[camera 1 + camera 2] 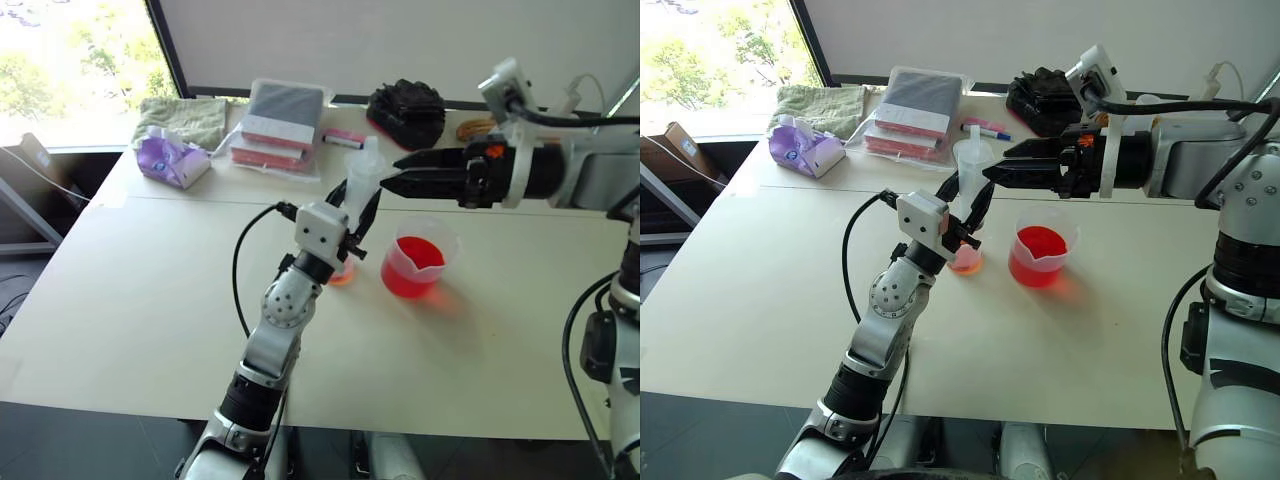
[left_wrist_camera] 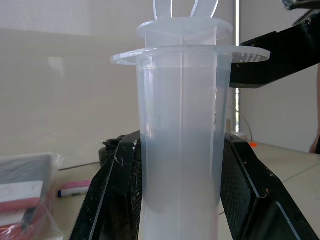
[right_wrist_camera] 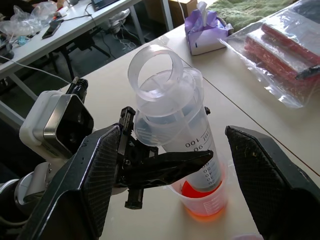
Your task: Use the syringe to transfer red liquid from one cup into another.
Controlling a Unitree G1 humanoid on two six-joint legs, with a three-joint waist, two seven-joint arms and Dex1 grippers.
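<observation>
Left pincer (image 1: 965,215) grips the syringe (image 3: 175,120) upright by its barrel, tip down in the small cup (image 3: 202,200), which holds a little red liquid (image 3: 192,192). Right pincer (image 1: 392,175), fingers spread and empty, hangs level just beside the plunger top. The beaker (image 1: 415,260) of red liquid stands on the table (image 1: 130,300) beside the cup.

Our arms are silver-grey metal with black joint bands, and each wrist carries a white boxy camera housing. A black cable loops off the left forearm, and more black cables run along the right arm and hang by its side. The left claw (image 1: 358,205) and right claw (image 1: 400,172) have black fingers with a finely textured face; orange marks show at the right claw's base.
</observation>
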